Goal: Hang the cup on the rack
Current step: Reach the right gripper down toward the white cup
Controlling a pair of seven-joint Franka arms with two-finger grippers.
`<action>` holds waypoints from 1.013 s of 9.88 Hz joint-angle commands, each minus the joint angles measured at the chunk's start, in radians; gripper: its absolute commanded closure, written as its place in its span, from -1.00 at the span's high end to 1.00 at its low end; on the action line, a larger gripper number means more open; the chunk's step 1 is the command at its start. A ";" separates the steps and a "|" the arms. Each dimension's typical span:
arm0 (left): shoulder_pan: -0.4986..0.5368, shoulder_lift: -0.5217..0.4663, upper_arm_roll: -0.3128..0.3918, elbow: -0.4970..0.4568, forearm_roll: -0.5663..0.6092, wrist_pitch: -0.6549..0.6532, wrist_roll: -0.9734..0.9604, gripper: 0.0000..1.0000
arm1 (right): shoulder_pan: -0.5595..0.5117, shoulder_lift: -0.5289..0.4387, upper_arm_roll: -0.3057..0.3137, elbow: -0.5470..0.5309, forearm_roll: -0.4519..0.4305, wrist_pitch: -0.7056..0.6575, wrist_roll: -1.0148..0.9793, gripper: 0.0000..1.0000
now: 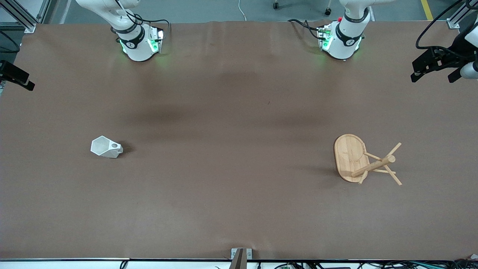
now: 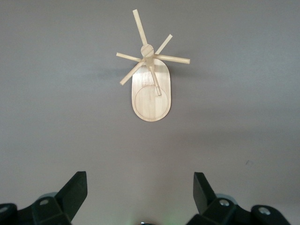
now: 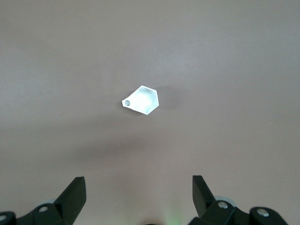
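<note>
Front view: brown table (image 1: 239, 209), cup (image 1: 106, 147) lying toward the right arm's end, white, faceted, handle w/ round hole pointing toward the table's middle. Rack (image 1: 359, 159) stands toward the left arm's end, well apart from the cup, about as near the front camera as the cup; oval base flat on the table, post up, thin pegs angled out. Both arm bases along the table's top edge; left gripper (image 1: 435, 71) is up high at the view's edge by the left arm's end, right gripper (image 1: 16, 78) at the edge by the right arm's end; left arm waits, right arm moves toward the cup. Left wrist view: left gripper (image 2: 139, 197) w/ fingers (image 2: 75, 190) spread wide, nothing btwn them, high over bare table w/ the rack (image 2: 151, 101) below, not touching. Right wrist view: right gripper (image 3: 138, 197) also wide apart, fingers (image 3: 74, 192) empty, high over the table w/ the cup (image 3: 143, 100) below, on its side, nothing touching it.
</note>
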State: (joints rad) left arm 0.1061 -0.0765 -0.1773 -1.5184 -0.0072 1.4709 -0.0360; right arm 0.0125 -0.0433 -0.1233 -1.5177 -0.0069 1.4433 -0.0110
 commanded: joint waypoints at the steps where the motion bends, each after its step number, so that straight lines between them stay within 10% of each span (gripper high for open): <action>1: 0.003 0.018 -0.001 -0.013 -0.007 0.000 0.022 1.00 | -0.035 0.064 0.002 -0.050 -0.015 0.024 -0.082 1.00; 10: 0.000 0.027 -0.002 -0.011 -0.011 0.000 0.021 1.00 | -0.066 0.325 0.008 -0.573 0.056 0.911 -0.361 1.00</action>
State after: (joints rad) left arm 0.1044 -0.0696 -0.1785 -1.5190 -0.0072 1.4709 -0.0359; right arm -0.0561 0.2790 -0.1173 -2.0315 0.0339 2.2755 -0.3068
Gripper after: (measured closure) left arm 0.000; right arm 0.000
